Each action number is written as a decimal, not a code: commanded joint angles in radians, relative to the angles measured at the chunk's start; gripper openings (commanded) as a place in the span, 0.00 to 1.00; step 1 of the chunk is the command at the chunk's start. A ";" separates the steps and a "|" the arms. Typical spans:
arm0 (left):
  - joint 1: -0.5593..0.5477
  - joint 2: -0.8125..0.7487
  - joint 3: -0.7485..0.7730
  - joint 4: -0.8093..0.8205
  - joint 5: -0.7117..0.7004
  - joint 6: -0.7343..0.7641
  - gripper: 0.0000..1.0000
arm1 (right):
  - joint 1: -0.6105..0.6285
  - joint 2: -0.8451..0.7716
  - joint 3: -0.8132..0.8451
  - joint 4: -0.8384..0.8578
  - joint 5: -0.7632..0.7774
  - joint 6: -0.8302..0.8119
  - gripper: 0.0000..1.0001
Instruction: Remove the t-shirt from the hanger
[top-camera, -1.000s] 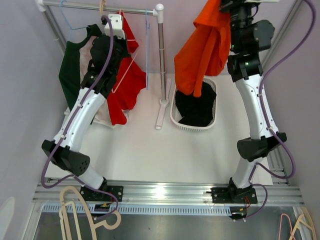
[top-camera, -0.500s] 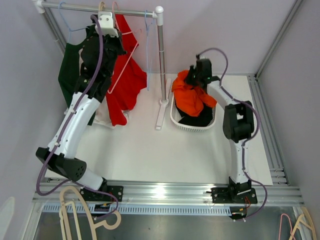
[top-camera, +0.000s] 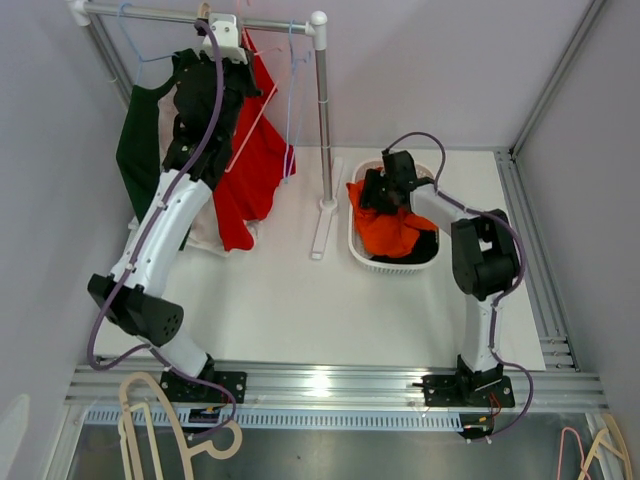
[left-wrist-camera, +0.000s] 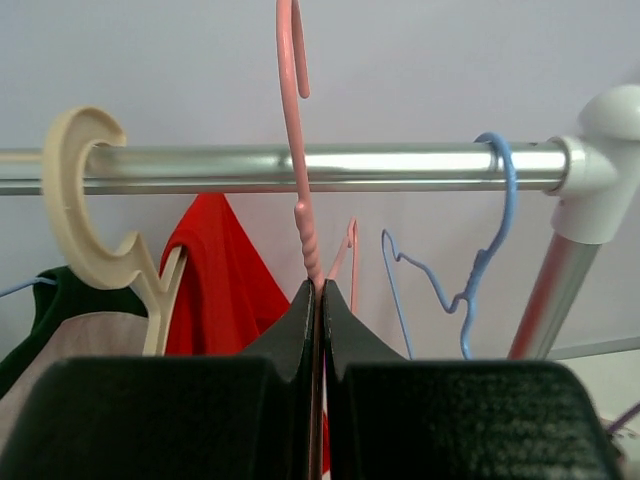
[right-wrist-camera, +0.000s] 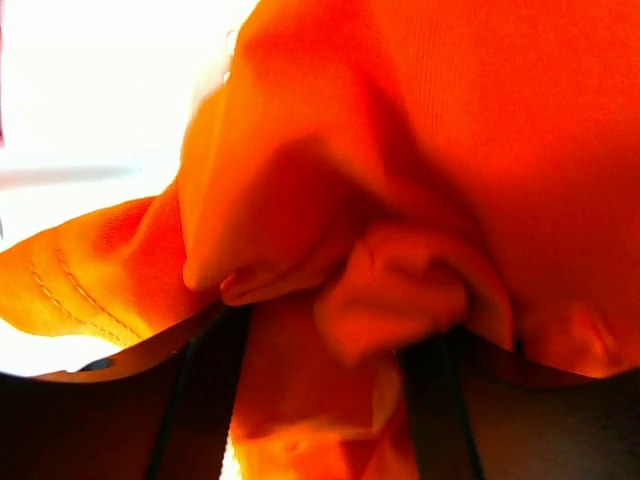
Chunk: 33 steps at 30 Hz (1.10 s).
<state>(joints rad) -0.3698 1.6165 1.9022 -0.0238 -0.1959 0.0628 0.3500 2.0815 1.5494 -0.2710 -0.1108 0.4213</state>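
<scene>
The orange t-shirt (top-camera: 395, 232) lies bunched in the white basket (top-camera: 352, 238), on top of dark clothes. My right gripper (top-camera: 378, 192) sits low over it at the basket's far edge. In the right wrist view its jaws stand apart, open, with a loose fold of the t-shirt (right-wrist-camera: 400, 290) between them. My left gripper (left-wrist-camera: 320, 292) is up at the rail (left-wrist-camera: 400, 165), shut on the neck of the bare pink hanger (left-wrist-camera: 295, 130), whose hook reaches above the rail.
A cream hanger (left-wrist-camera: 75, 200) and a blue wire hanger (left-wrist-camera: 490, 220) hang on the rail. Red (top-camera: 255, 170) and green (top-camera: 135, 140) garments hang below it. The rack's post (top-camera: 323, 120) stands left of the basket. Loose hangers (top-camera: 150, 410) lie by the arm bases.
My right arm came down from high up, carrying the orange t-shirt into the basket, and its jaws opened. My left gripper stayed shut on the pink hanger and rose slightly.
</scene>
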 joint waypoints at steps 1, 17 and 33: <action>0.023 0.046 0.069 0.038 0.039 0.006 0.01 | -0.003 -0.136 -0.043 -0.134 0.075 -0.038 0.63; 0.031 0.069 0.087 -0.005 0.059 -0.014 0.27 | -0.006 -0.455 0.058 -0.191 0.195 -0.085 1.00; 0.043 -0.173 0.072 -0.086 0.067 -0.046 0.89 | -0.008 -0.575 -0.023 -0.227 0.152 -0.104 1.00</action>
<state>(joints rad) -0.3443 1.5650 1.9499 -0.1112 -0.1482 0.0402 0.3428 1.5627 1.5314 -0.4679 0.0547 0.3386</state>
